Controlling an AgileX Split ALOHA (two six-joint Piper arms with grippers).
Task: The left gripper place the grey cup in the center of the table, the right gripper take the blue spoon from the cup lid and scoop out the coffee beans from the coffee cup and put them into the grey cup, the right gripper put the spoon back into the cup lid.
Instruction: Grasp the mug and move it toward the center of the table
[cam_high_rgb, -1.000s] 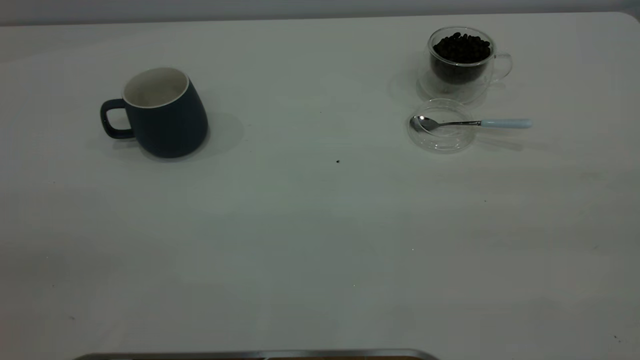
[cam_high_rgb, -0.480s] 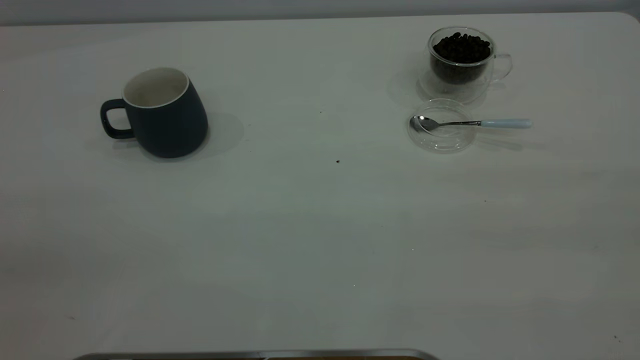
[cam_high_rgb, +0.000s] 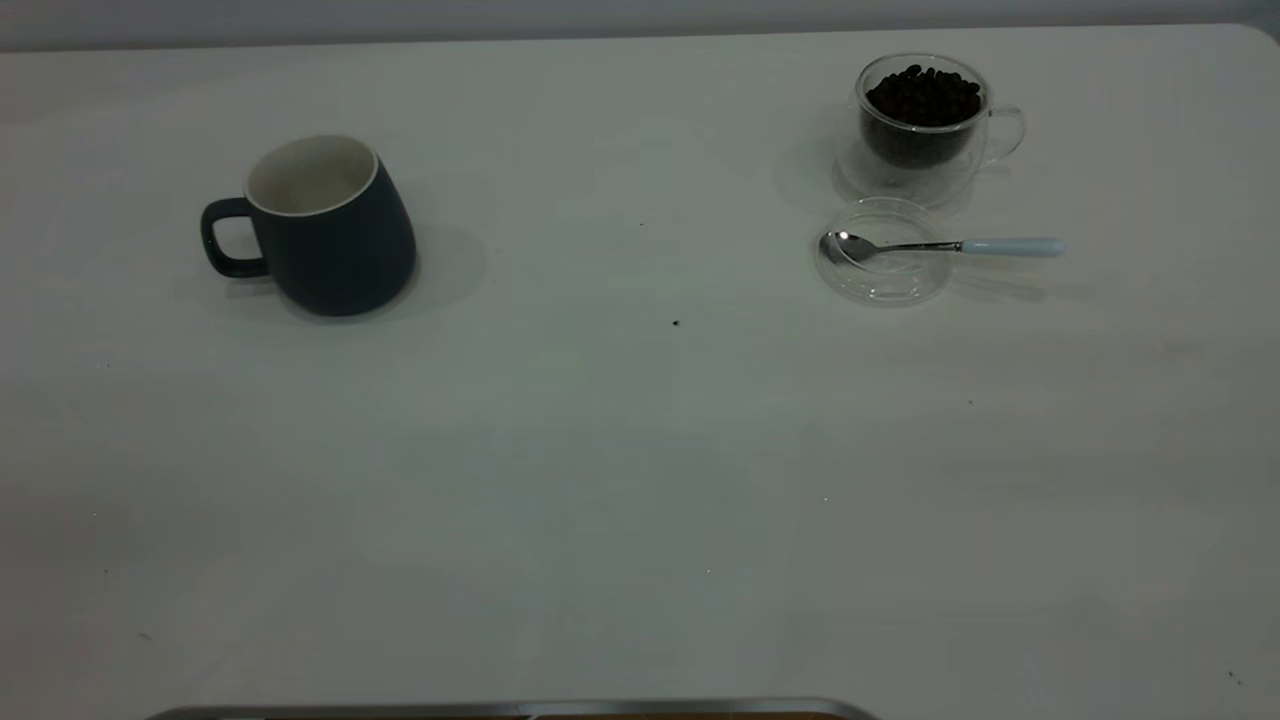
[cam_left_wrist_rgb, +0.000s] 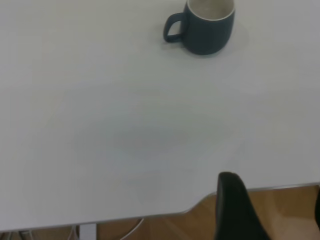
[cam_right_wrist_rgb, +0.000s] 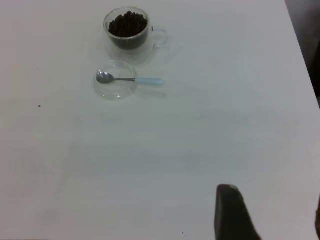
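The grey cup (cam_high_rgb: 330, 235), dark outside and white inside, stands upright at the table's left with its handle pointing left; the left wrist view shows this cup (cam_left_wrist_rgb: 207, 27) far off. At the right, a glass coffee cup (cam_high_rgb: 922, 120) holds coffee beans (cam_high_rgb: 922, 95). In front of it lies the clear cup lid (cam_high_rgb: 882, 270). The blue spoon (cam_high_rgb: 1010, 246) rests with its bowl in the lid and its handle pointing right. Neither gripper appears in the exterior view. My left gripper (cam_left_wrist_rgb: 272, 200) hangs open by the table's near edge. My right gripper (cam_right_wrist_rgb: 272, 210) is open above bare table, far from the spoon (cam_right_wrist_rgb: 149, 80).
A dark speck (cam_high_rgb: 676, 323) lies near the table's middle. The white table (cam_high_rgb: 640, 480) has a metal-trimmed near edge (cam_left_wrist_rgb: 280, 187), with wooden floor beyond it. The table's right edge (cam_right_wrist_rgb: 302, 60) shows in the right wrist view.
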